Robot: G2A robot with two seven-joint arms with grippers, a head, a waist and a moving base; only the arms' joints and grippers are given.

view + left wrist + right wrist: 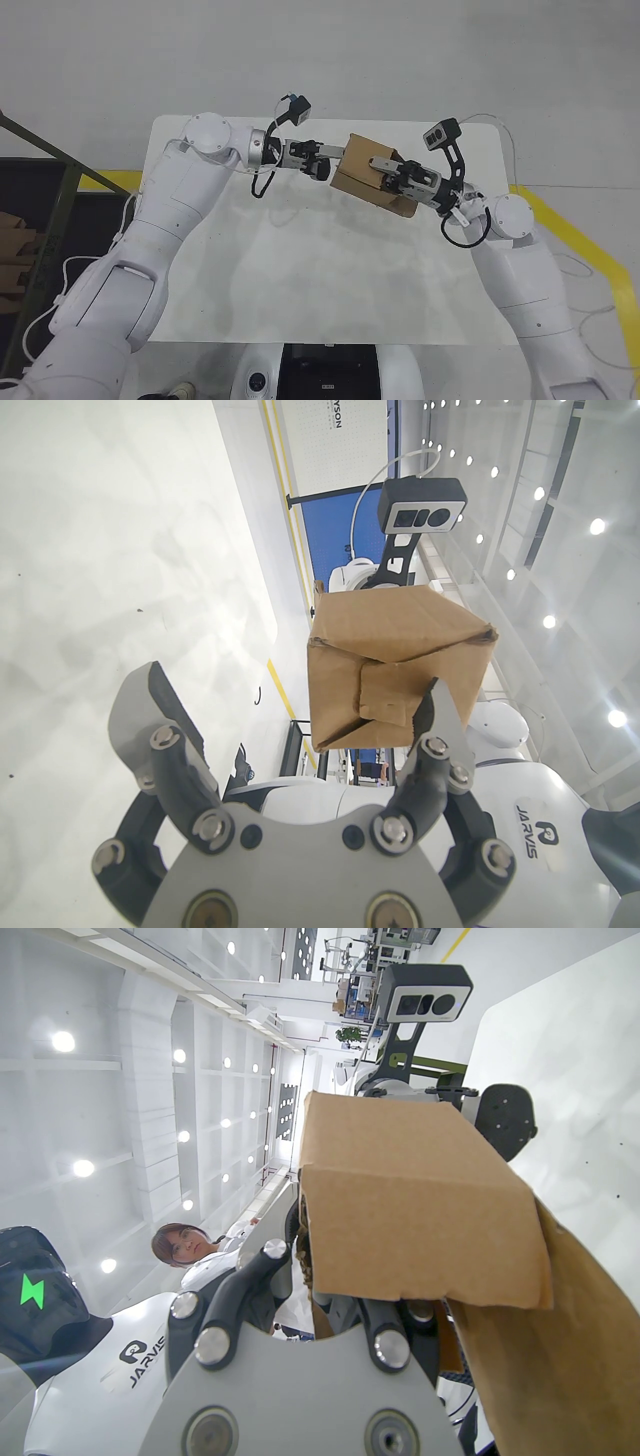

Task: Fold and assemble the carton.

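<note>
Holding brown carton [362, 168] over white table [300, 270]: right gripper [396, 178], jaws pinching one carton wall. Left gripper [292, 686], jaws spread, one tip at carton's folded end.

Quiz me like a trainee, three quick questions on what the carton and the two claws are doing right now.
1. True or false: the carton lies flat on the table, untouched.
2. Which claw stands open? A) left claw B) right claw C) both
3. Fill in: on the carton end facing the left claw, the flaps are folded ____.

Key:
1. False; the right claw holds it above the table.
2. A.
3. Shut.
</note>
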